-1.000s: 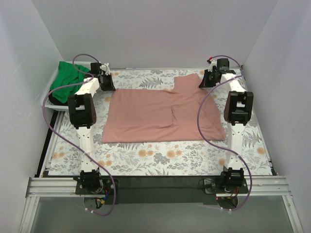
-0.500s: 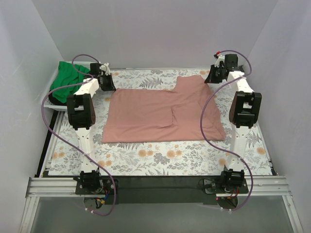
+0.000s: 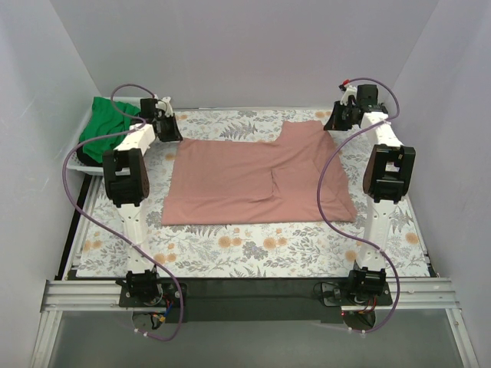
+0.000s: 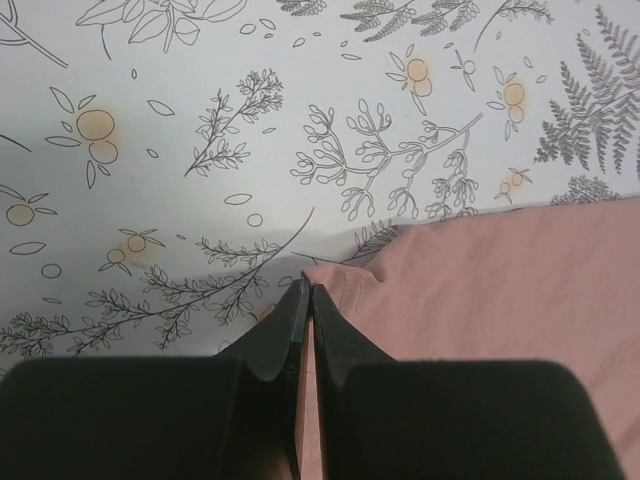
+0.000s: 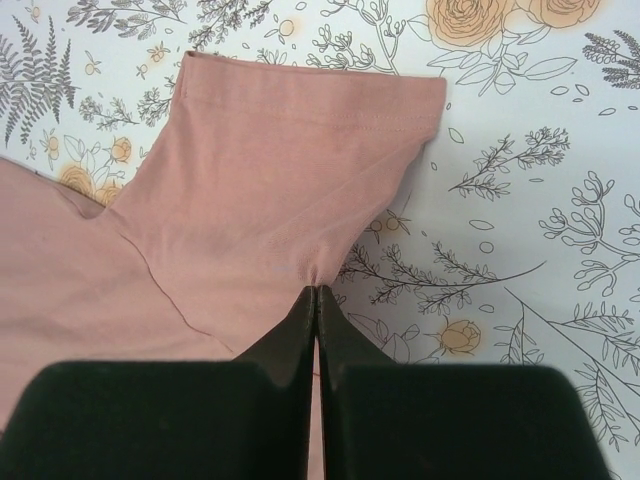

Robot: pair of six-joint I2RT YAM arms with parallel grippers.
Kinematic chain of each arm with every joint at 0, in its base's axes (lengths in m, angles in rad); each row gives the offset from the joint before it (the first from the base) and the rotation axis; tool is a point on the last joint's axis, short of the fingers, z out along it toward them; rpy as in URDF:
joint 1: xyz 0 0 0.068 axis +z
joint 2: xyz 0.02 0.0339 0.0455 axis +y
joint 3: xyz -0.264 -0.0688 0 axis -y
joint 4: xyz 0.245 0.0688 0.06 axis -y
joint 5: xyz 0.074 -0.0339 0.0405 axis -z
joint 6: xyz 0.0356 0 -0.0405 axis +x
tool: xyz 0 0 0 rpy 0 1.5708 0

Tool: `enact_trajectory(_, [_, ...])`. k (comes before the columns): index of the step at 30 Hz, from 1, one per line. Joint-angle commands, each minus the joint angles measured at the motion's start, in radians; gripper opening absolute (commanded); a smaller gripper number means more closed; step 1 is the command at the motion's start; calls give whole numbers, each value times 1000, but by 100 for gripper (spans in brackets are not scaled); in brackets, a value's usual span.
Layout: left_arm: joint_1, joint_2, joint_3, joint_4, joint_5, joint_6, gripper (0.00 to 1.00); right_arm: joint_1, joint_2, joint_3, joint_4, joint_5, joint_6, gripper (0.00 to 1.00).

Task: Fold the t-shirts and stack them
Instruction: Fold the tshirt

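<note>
The salmon-pink t-shirt (image 3: 257, 180) lies spread flat on the floral cloth, one sleeve pointing to the far right. My left gripper (image 3: 173, 136) is shut on the shirt's far left corner. In the left wrist view the gripper (image 4: 308, 288) pinches a puckered corner of the pink t-shirt (image 4: 500, 300). My right gripper (image 3: 331, 125) is shut on the sleeve's edge. The right wrist view shows that gripper (image 5: 318, 288) biting a small fold of the pink t-shirt (image 5: 250, 200). The green t-shirt (image 3: 107, 126) lies crumpled in the basket at the far left.
A white basket (image 3: 77, 161) sits at the left edge, half off the floral cloth (image 3: 253, 245). White walls close in the back and both sides. Purple cables loop from both arms over the cloth. The arm bases stand on a black strip at the near edge.
My right gripper has moved back and to the right, drawing the sleeve outward. My left gripper has lifted slightly, still on the corner.
</note>
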Motion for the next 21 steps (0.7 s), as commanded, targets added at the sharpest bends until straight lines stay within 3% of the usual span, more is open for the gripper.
enact_trajectory(1, [9, -140, -15, 34, 33, 1, 0, -5, -62, 5, 19, -30, -15, 1])
enact_trajectory(21, [112, -445, -357, 90, 217, 82, 0, -71, -217, -135, -73, -127, -127, 1])
